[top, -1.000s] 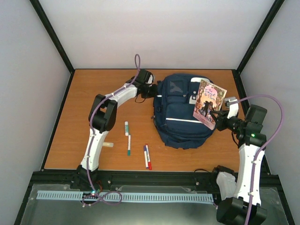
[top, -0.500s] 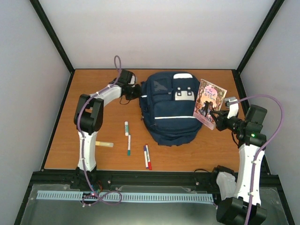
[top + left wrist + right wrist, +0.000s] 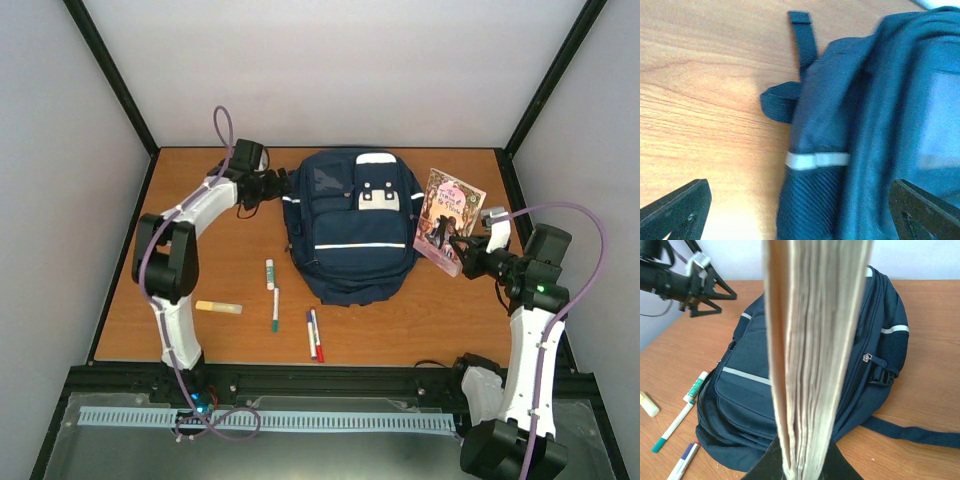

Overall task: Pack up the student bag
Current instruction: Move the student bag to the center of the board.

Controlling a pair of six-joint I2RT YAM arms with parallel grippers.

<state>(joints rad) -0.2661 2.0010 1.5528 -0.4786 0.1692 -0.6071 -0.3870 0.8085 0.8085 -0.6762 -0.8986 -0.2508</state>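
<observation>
The student bag (image 3: 350, 225) is a navy backpack with a thin white stripe, lying flat on the wooden table. My left gripper (image 3: 275, 186) sits at its upper left corner, open. In the left wrist view its fingers (image 3: 677, 212) stand wide apart, with the bag's side (image 3: 865, 125) and a loose strap (image 3: 802, 42) ahead of them. My right gripper (image 3: 462, 252) is shut on a pink-covered book (image 3: 450, 218), held upright just right of the bag. In the right wrist view the book's page edges (image 3: 815, 340) fill the middle and hide part of the bag (image 3: 745, 385).
Left of the bag lie a green-and-white marker (image 3: 270, 273), a teal-tipped pen (image 3: 275, 309) and a yellow highlighter (image 3: 218, 307). Two pens (image 3: 314, 333) lie side by side near the bag's front. Black frame posts (image 3: 118, 85) border the table.
The bag has slid left across the table along with my left gripper, which was shut on it and has now opened. The right gripper and book have stayed put.
</observation>
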